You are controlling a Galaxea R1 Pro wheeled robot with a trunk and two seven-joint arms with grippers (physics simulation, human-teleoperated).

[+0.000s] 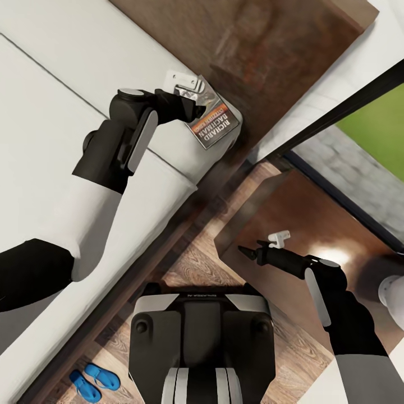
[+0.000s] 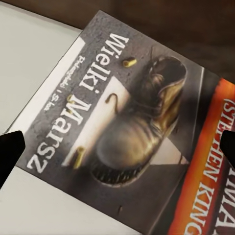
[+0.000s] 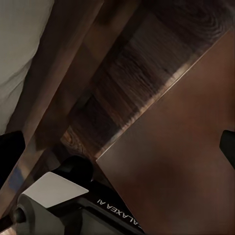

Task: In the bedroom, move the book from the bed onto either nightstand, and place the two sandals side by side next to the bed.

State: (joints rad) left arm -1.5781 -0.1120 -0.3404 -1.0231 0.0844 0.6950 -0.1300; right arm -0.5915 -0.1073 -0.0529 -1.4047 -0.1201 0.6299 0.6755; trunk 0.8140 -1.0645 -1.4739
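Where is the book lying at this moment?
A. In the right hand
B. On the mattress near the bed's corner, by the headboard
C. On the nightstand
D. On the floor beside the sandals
B: the book lies flat on the mattress near the headboard, with the left hand over it.

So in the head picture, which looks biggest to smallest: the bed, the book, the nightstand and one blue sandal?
1. bed
2. nightstand
3. book, partly hidden by the left arm
4. sandal
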